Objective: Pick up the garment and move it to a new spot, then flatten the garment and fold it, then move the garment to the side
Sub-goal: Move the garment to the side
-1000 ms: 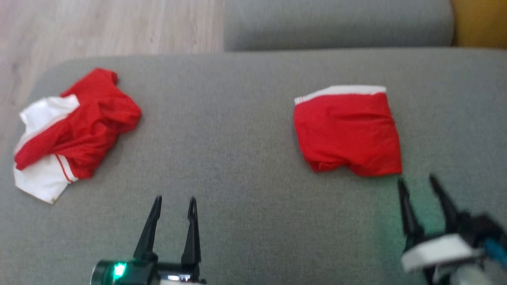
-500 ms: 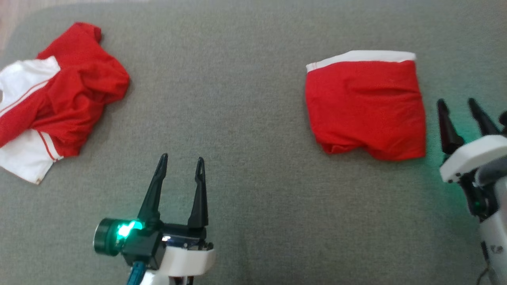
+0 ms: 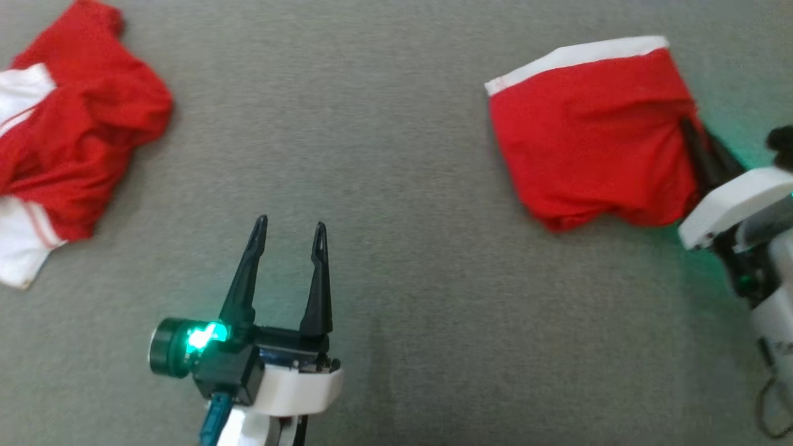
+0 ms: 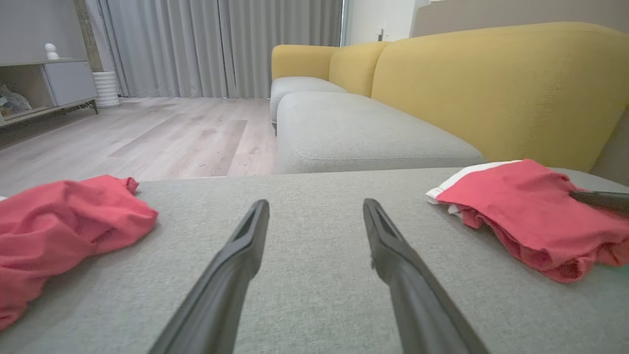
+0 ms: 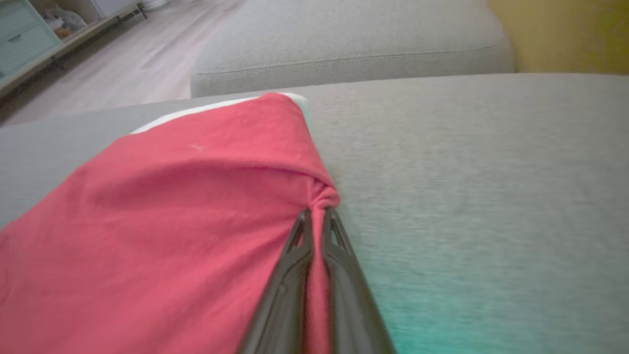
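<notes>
Grasp onset: the right gripper (image 5: 317, 216), open a second ago, is now pinched shut on the right edge of the folded red garment (image 3: 588, 130) lying on the grey cushion (image 3: 403, 155), likely starting the move aside; the left gripper (image 3: 290, 226) hangs spread, empty.

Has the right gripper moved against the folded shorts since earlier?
Yes. The right gripper went from below the folded shorts onto their right edge, pinching it.
</notes>
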